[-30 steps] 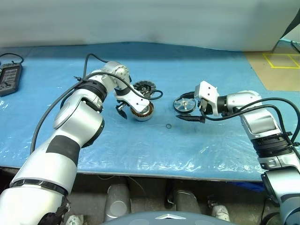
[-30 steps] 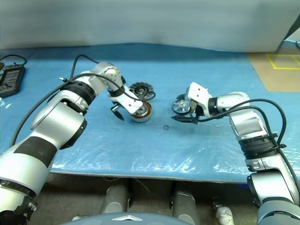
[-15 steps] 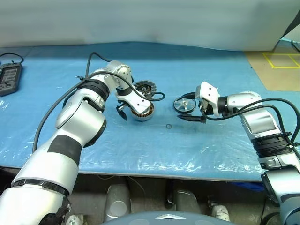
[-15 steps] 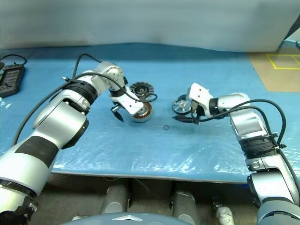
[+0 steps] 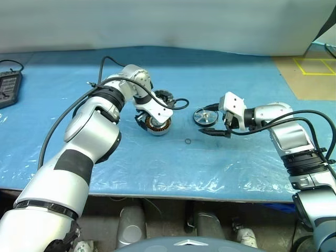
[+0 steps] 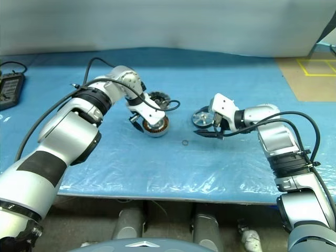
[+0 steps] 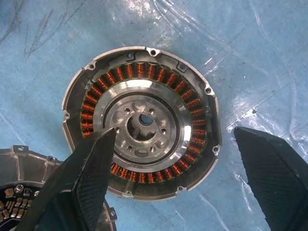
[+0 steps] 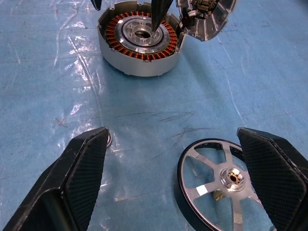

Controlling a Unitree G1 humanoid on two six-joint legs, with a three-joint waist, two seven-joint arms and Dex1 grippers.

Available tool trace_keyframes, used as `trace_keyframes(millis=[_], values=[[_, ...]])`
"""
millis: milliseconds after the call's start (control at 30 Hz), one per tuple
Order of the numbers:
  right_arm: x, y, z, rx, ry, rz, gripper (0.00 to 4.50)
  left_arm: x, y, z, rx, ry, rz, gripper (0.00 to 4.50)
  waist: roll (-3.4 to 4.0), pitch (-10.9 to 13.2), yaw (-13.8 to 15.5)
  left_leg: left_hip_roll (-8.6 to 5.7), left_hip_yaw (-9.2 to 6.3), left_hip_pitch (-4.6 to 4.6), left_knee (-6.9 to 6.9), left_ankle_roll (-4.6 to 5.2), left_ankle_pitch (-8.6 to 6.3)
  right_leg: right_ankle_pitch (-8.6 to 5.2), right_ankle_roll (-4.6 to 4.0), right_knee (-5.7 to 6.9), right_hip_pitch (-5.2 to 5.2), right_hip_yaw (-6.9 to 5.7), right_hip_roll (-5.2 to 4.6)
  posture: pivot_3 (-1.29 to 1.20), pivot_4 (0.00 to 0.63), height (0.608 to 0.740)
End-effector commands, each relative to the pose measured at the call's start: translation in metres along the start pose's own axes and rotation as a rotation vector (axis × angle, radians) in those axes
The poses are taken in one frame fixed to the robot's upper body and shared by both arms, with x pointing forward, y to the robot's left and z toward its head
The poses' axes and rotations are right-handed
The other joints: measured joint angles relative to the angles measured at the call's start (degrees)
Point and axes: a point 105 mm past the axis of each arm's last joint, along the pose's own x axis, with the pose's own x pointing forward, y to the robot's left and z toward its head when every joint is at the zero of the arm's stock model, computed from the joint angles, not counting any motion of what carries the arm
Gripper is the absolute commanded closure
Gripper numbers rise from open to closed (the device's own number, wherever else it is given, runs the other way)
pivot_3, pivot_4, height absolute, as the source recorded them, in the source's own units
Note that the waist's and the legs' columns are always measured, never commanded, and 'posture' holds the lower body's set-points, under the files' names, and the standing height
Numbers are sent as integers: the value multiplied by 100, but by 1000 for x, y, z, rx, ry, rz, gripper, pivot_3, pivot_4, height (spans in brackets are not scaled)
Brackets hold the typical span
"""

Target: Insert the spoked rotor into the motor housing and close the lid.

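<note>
Hovering over the motor housing (image 7: pixel 142 132), my left fingers (image 7: pixel 163 187) stand spread wide and point steeply down, one fingertip (image 7: pixel 91 161) above the copper windings on one side and the other out past the rim, above the blue sheet. They grasp nothing. The housing sits open side up on the worktop (image 5: pixel 157 163), its silver hub ringed by the windings.

Just behind the housing, touching or nearly touching its rim, lies the lid (image 5: pixel 163 97), grey and round; from my left wrist I see part of its inner face with small electronic parts.

My right fingers (image 8: pixel 175 183) are also spread and empty, held low and slanting down toward the sheet. The spoked rotor (image 8: pixel 226 185) lies flat on the worktop between them, nearer to one fingertip (image 8: pixel 274 168), its silver spokes and hub inside a dark rim. It is well apart from the housing, off to my right side.

A small dark ring (image 5: pixel 188 140) lies on the sheet between housing and rotor, closer to me. At the far left edge of the worktop lies a dark handheld device (image 5: pixel 9 90) with a cable.
</note>
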Motion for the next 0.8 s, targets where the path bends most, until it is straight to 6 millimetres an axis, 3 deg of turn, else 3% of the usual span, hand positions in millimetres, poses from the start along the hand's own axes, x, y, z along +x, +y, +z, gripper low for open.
trace_keyframes(millis=[33,300,667,800], values=[[-4,-5,7,-35,-17,-25,0,1,-1,0,11,6,-8,399,0,0,2,0,0,0,0,0,0,0,0,0,0,0,0,0,150,740],[-4,-4,7,-31,-17,-27,0,10,-7,-2,9,14,-35,399,0,0,1,0,0,0,0,0,0,0,0,0,0,0,0,0,150,740],[-6,-5,9,-33,-24,-41,0,38,-20,-1,-2,3,-83,399,0,0,4,-2,0,10,0,0,0,0,0,0,10,0,-2,0,150,740],[-6,-4,8,-31,-24,-44,0,34,-19,-2,4,14,-76,1251,0,0,5,-2,0,20,1,0,0,-2,3,0,19,0,-2,0,150,740]])
